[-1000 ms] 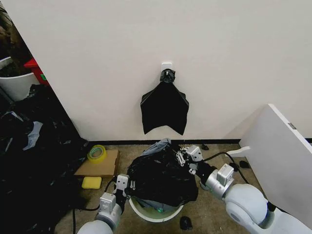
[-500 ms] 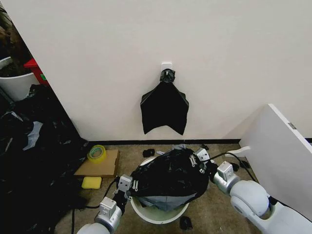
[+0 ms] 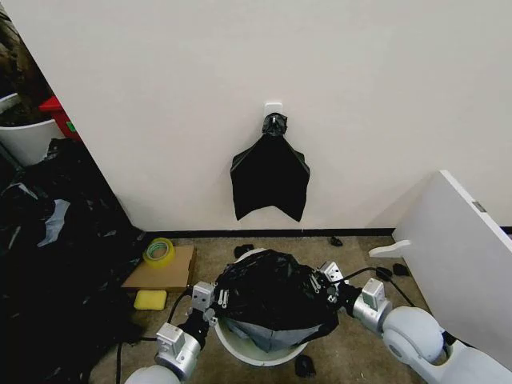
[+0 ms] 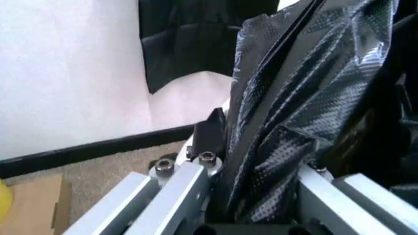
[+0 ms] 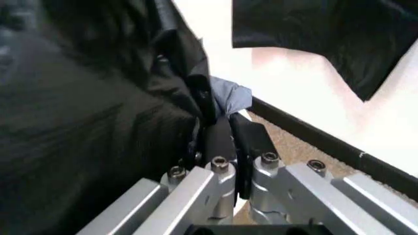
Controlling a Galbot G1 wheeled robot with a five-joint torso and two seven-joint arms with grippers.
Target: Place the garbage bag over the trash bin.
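Note:
The black glossy garbage bag (image 3: pixel 272 290) is stretched over the mouth of the round white trash bin (image 3: pixel 250 355), whose rim shows in front and at the far side. My left gripper (image 3: pixel 214 298) holds the bag's left edge, and my right gripper (image 3: pixel 324 282) holds its right edge. In the left wrist view the crinkled garbage bag (image 4: pixel 287 122) runs down between the fingers (image 4: pixel 186 178) of the left gripper (image 4: pixel 255 186). In the right wrist view the right gripper (image 5: pixel 234 142) is shut on a fold of the garbage bag (image 5: pixel 98 122).
A knotted black bag bunch (image 3: pixel 270 178) hangs on the wall behind. A heap of black sheeting (image 3: pixel 56 264) lies left, beside a tape roll (image 3: pixel 159 251), cardboard (image 3: pixel 164 274) and a yellow sponge (image 3: pixel 150 299). A white panel (image 3: pixel 464 256) leans at the right. A small dark object (image 3: pixel 304 366) lies before the bin.
Both grippers have spread apart, the left one going up and the right one coming down with the bag. The right one moved toward me and lower, and the bag now lies wider and flatter over the bin's mouth.

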